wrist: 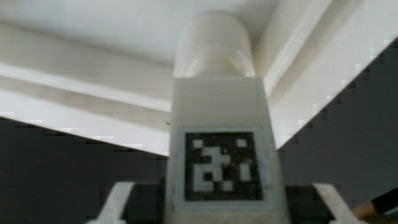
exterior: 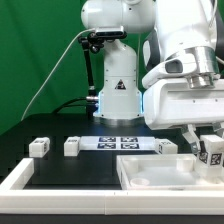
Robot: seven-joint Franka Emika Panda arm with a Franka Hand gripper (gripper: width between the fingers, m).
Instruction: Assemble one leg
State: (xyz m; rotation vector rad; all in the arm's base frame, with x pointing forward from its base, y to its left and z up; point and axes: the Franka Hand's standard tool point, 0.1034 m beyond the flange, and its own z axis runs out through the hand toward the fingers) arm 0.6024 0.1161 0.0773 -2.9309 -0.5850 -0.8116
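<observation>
Gripper (exterior: 207, 143) is clamped on the leg (exterior: 212, 155), at lower right of the exterior frame. The wrist view shows the leg (wrist: 221, 110) between both fingers (wrist: 128, 203), tag toward the camera, long axis running straight out from the jaws with the rounded end leading. The tabletop (exterior: 150, 176) lies just below the leg. The marker board (exterior: 120, 143) sits behind it. Loose legs (exterior: 72, 147) rest at mid-left. Judgement: the next move is a release, leg upright.
</observation>
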